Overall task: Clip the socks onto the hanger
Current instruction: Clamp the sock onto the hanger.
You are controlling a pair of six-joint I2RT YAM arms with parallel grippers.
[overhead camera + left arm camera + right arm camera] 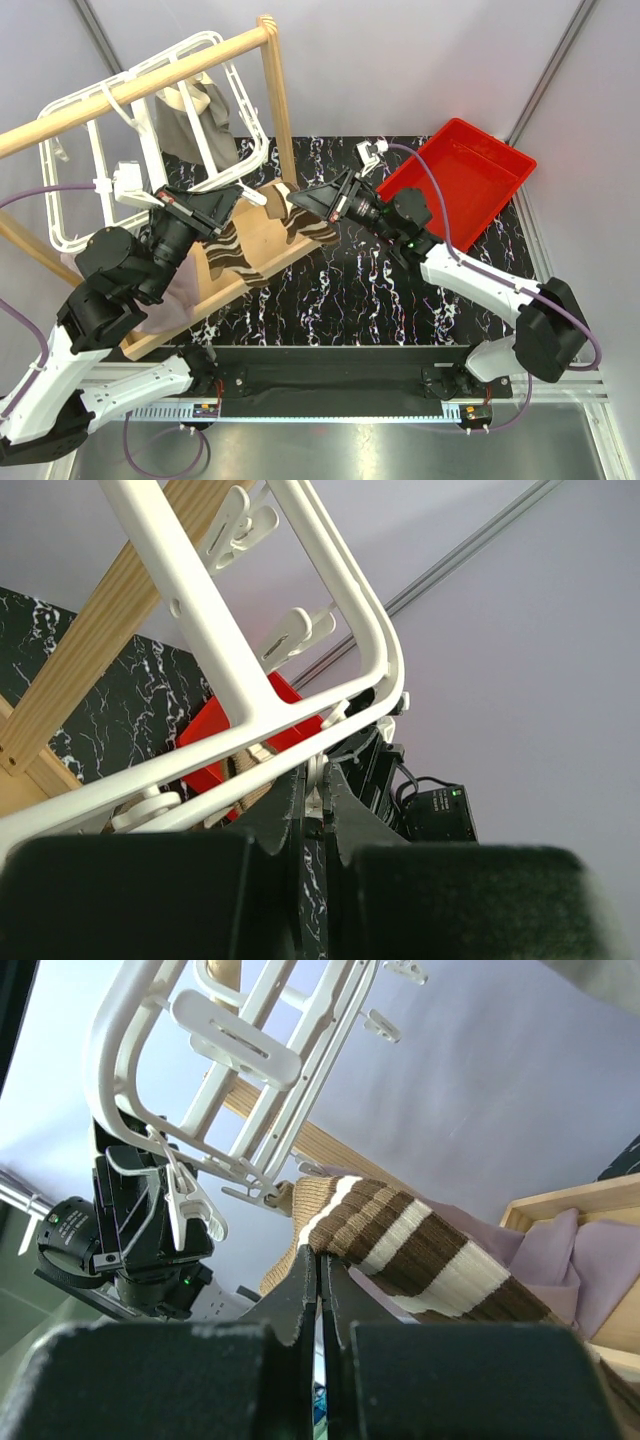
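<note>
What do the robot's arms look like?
Both have white shells and chunky black joints: left arm, right arm. The left gripper and right gripper are black two-finger wedges. Purple cables loop off each; a green light glows on the right.

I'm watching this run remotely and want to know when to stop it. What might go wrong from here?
1. The right claw pinches the sock only at its edge, so it may slip free before clipping.
2. The left claw is shut on a clip of the hanger, which hangs from the wooden rail and may swing away.
3. Both claws sit close together and might collide.
</note>
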